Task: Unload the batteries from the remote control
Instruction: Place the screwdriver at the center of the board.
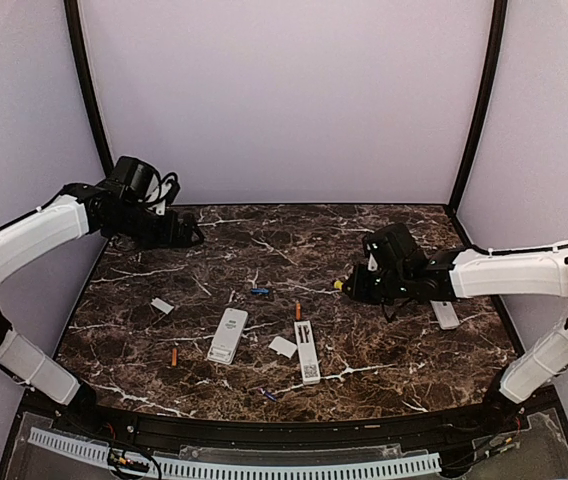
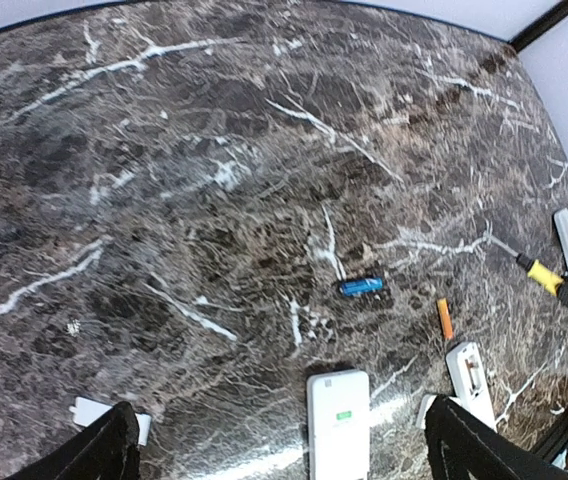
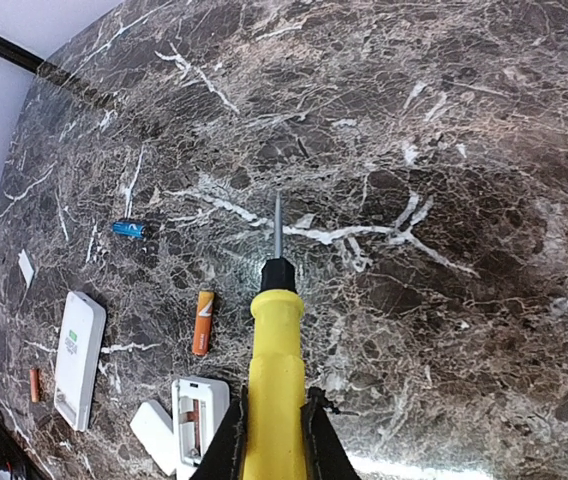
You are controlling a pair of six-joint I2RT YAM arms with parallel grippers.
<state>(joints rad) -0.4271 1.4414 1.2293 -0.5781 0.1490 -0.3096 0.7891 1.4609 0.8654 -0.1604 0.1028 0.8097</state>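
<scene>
Seen from above, the tabletop [image 1: 394, 240] was glossy dark brown marble veined with white. The left claw [image 1: 192, 237] hung over the far left corner, well apart from every cell. The right claw [image 1: 350, 287] hovered toward the right edge, clamped on a yellow-handled screwdriver [image 1: 339, 285]. A slim cylindrical blue battery [image 1: 260, 291] and an orange battery [image 1: 298, 311] lay near the middle, left of the right claw. A reddish battery [image 1: 174, 356] lay nearer the left edge. A second blue cell [image 1: 269, 394] by the near edge was too small to make out well. In the left wrist view, the left claw's dark fingers [image 2: 109, 450] stood wide apart, cut off at the bottom corners, with the blue and orange batteries on bare marble beyond them. In the right wrist view, black fingers [image 3: 229, 450] pinched the smooth yellow handle, and the orange battery lay just left of it. The flat white open remote [image 3: 199, 415] was cropped by the frame, and a coppery shape in its compartment was hard to identify.
</scene>
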